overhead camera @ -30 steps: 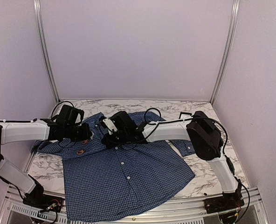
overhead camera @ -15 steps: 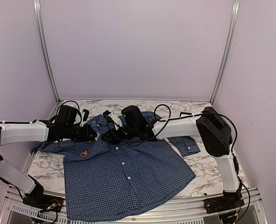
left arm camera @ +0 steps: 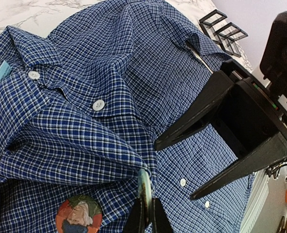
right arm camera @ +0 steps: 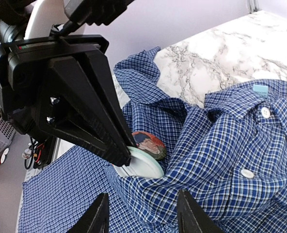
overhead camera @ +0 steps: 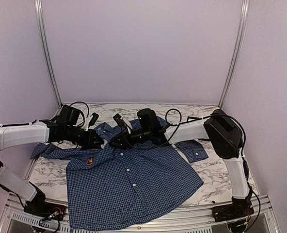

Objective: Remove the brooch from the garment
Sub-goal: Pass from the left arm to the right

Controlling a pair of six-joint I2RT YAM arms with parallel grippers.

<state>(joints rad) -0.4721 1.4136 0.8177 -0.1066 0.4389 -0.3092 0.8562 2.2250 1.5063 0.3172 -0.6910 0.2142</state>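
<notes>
brooch: round picture badge with an orange rim, face up on the chest of the shirt. It sits down the front from the collar, toward the arm bases and off to the left arm's side. Not off the cloth yet.

Handling, my read: small, light, rigid, with a glossy face, so pads will likely skate on top. Take it edge-on by the rim. The cloth under it is thin and limp and will tent up with any pull, so it wants pinning down close by. The pin or clasp isn't visible, so I can't say how it releases.

left gripper: jaws fully closed, nipping the rim of a pale disc. The disc pokes out of a raised fold in the same patch below the collar, right next to the badge. Can't tell what it is; it could be the badge's backing. Can't tell whether any cloth is caught in the pinch too.

right gripper: roughly half open with nothing between the fingers. It is over the bunched cloth just below the collar, facing the left one. Can't tell if it touches the cloth.

The shirt lies spread on a marble-pattern table, with bare top showing beyond the collar.
</notes>
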